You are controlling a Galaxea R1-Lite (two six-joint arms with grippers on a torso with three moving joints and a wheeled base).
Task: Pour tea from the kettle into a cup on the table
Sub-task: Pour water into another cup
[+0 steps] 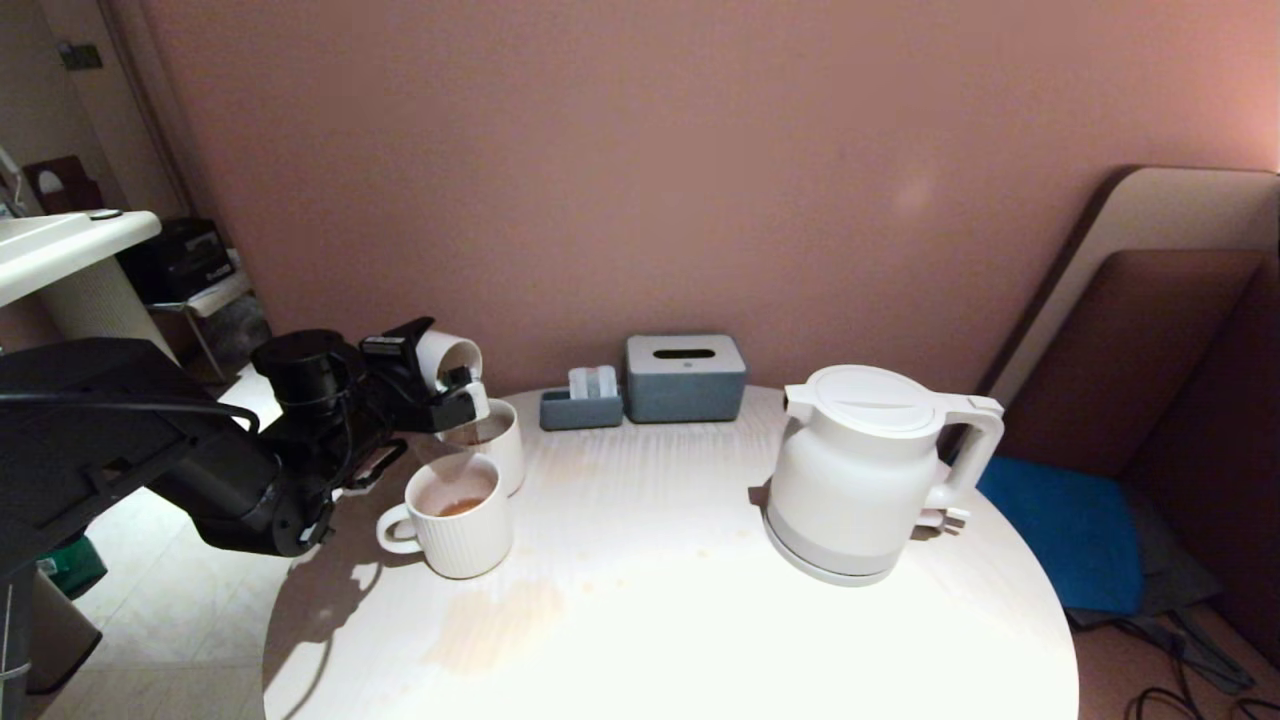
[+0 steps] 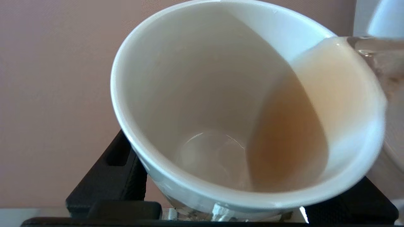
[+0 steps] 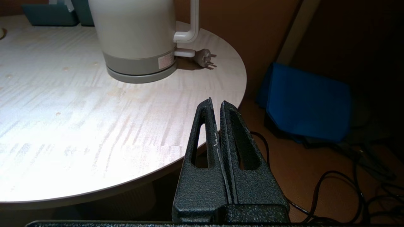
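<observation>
Left fingers clamp cup, tipped sideways above far mug; tea running to its lip. I'd tilt slowly, lip over mug mouth. Kettle well apart, upright on bench. Right fingers shut, empty, off bench edge.

No text, brand, number or sign can be read anywhere in the views. A small pale label is seen on the grey lower band of the large white squat electric kettle, but its print is too small to be made out.
</observation>
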